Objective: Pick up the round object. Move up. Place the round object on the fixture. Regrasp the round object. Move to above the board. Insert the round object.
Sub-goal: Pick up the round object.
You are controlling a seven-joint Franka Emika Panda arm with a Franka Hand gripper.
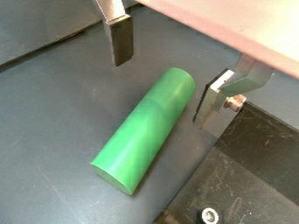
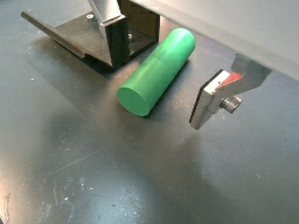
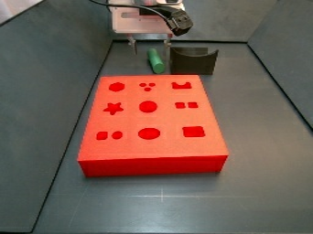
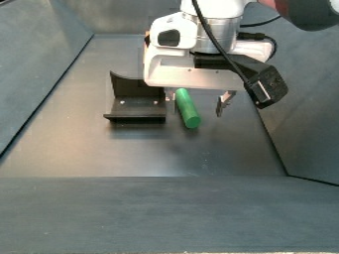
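The green peg (image 1: 145, 131) sits right up close in both wrist views (image 2: 156, 72), a smooth matte cylinder with flat round ends, lying on its side on the dark grey floor (image 2: 93, 175). The floor looks slightly scuffed and speckled. Just beside the peg is the fixture (image 2: 100, 37), a dark L-shaped bracket with a screw hole in its plate; whether the two actually touch I can't tell.

The gripper (image 2: 163, 66) hangs low over the peg with its fingers spread wide, one on each side. The fingers are flat silver plates (image 1: 216, 99) with dark pads (image 1: 121, 42), and there's clear floor between each pad and the peg, so nothing is gripped and nothing is touched.

In a side view the big red board (image 3: 153, 123) takes up the foreground, a thick flat slab with cut-outs in its top: circles, a star, squares, a crown shape. The peg (image 3: 156, 60) lies behind it, near its far edge, next to the fixture (image 3: 193, 59). In the opposite side view the peg (image 4: 187, 107) lies between the fixture (image 4: 134, 102) and a silver finger (image 4: 223, 102), under the white gripper body (image 4: 183, 62).
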